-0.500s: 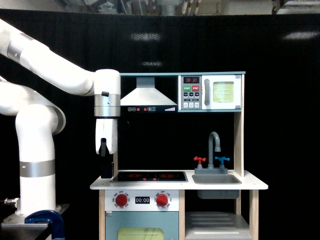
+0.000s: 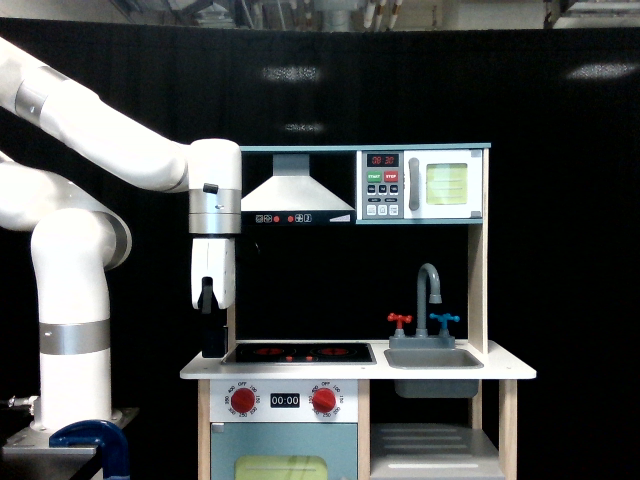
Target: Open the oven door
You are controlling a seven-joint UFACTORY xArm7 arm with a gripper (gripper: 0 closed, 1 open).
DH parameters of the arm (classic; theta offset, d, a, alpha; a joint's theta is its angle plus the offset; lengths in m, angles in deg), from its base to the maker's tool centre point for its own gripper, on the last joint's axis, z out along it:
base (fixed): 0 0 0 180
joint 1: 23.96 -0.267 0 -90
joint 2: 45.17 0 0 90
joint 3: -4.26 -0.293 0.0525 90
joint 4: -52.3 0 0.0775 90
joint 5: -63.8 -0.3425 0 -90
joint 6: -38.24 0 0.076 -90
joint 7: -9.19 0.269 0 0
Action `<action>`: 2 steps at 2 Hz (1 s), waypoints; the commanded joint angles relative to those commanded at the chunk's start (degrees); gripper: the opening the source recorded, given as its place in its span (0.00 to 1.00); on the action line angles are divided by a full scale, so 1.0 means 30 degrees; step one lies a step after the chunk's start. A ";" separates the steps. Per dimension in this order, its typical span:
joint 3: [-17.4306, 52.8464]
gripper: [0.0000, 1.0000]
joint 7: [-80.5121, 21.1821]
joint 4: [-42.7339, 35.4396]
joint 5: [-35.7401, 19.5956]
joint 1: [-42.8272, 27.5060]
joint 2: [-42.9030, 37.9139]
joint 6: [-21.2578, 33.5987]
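Roughly, as seen from the exterior view:
Gripper (image 2: 213,345): dark, hangs straight down from the white wrist, at the left end of the toy kitchen; tip low beside the counter's left edge. Jaws spread or closed: cannot tell, seen as one dark block.
Arm (image 2: 100,130): glossy white rounded segments with silver bands; reaches in from the view's left.
Microwave door (image 2: 445,185): up and well off to the view's right of the gripper, on the top shelf; shut flush. Light-grey flat panel, square pale yellow-green window, vertical grey bar handle (image 2: 414,184) on its near side toward the gripper.
Control panel (image 2: 382,185): just beside the handle, red display, green and red buttons, small grey keys.
Range hood (image 2: 296,190): grey, sloped, between the gripper and the door at shelf height.
Open room: dark gap under the shelf, above the black hob (image 2: 298,352); faucet (image 2: 430,290) and sink (image 2: 432,358) stand below the door.
Edges: pale wooden counter (image 2: 500,372) lip; upright wooden post on the far right.
Oven door (image 2: 283,452): blue-grey, wide yellow window, below the red knobs.
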 joint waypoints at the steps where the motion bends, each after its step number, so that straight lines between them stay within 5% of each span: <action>1: -0.0003 1.00 -0.0231 -0.0323 0.0183 -0.0158 -0.0581 -0.0601; 2: 0.1540 1.00 -0.5480 -0.3131 0.1505 -0.1229 -0.5220 -0.3198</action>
